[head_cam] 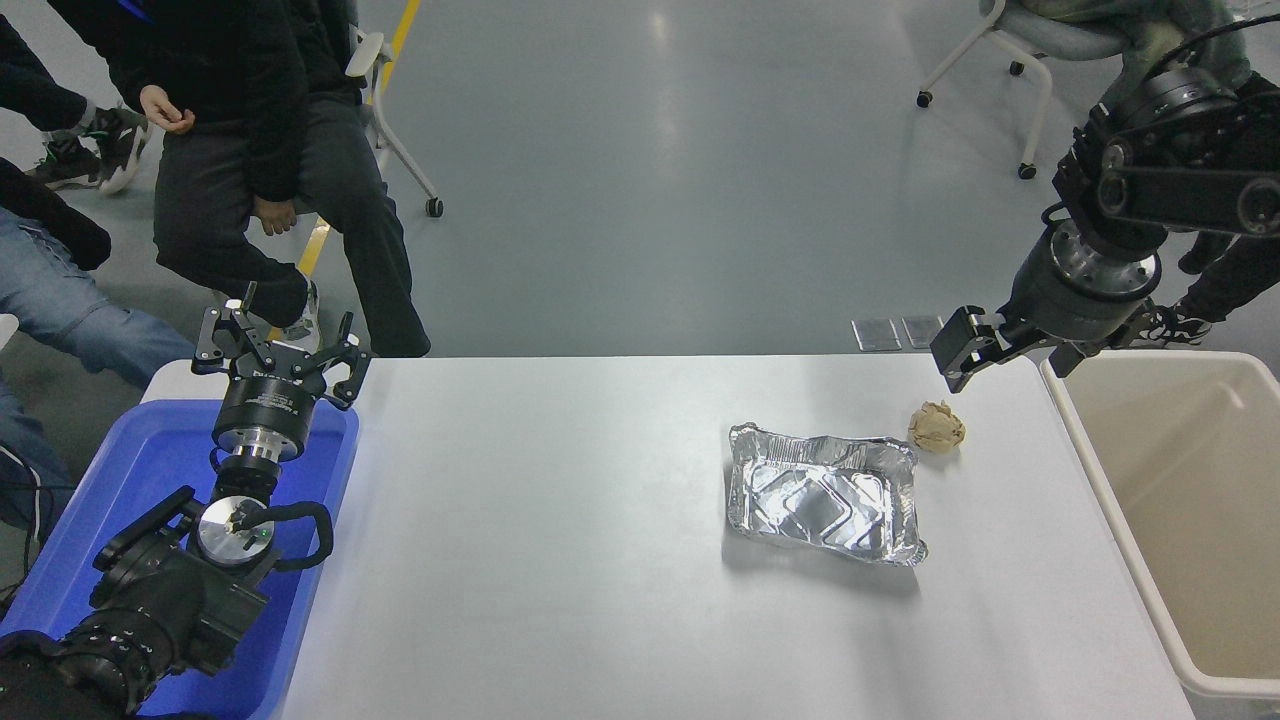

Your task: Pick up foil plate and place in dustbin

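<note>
So the foil plate [822,492] is sitting flat on the white table [560,520], right of centre, open side up and totally untouched, with a little crumpled paper ball [936,427] just past its far right corner, close but not touching as far as I can see. The dustbin [1180,500] is right off the table's right edge, well clear of the plate, and what shows of its inside looks bare. The right gripper [968,357] hangs in the air above the table's far edge, beyond the paper ball, holding nothing; honestly can't tell from this angle whether its fingers are spread or together. The left gripper [278,352] is parked over the blue tub [150,470] at the lower left with its fingers splayed out, also holding nothing. So I'd say we're at the reach-in stage, grasp not started. Next it probably needs to come down toward the camera onto the plate's rim, skip the paper ball, and pinch gently since thin foil likely crumples or slides.
</note>
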